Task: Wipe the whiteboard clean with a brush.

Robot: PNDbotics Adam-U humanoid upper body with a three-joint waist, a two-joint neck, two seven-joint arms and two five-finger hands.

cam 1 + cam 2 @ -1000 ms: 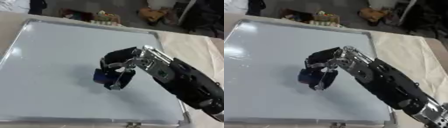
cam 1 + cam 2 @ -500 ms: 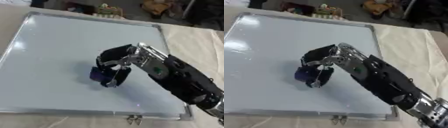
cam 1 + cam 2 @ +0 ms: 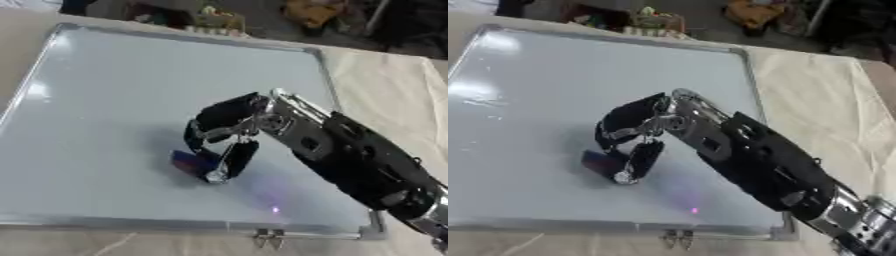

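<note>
while its black and silver arm reaches in from the lower right corner, the right hand (image 3: 229, 131) sits over the middle of the whiteboard (image 3: 105, 90), fingers (image 3: 217, 116) curled down and round a small dark blue brush (image 3: 194, 163). the thumb (image 3: 234, 159) points down at the near side of the brush, and the brush shows between it and the curled fingers, and the hand is opening to let it go. the brush lies low against the board surface, a little left of and below the centre of the board; whether it is pressed flat on the surface i cannot tell. a soft shadow lies on the board just beside the brush and under the hand.

the whiteboard lies flat on a worktop covered with a pale cloth (image 3: 385, 85), and its metal frame (image 3: 320, 67) runs round all sides. its surface looks plain pale grey-white with glare patches at the left side; a small purplish spot of light (image 3: 275, 210) shows on the board near its front edge, below the forearm. a small metal clasp (image 3: 268, 238) sits on the front edge of the frame. beyond the far edge of the board lie blurred, coloured things that i cannot make out.
</note>
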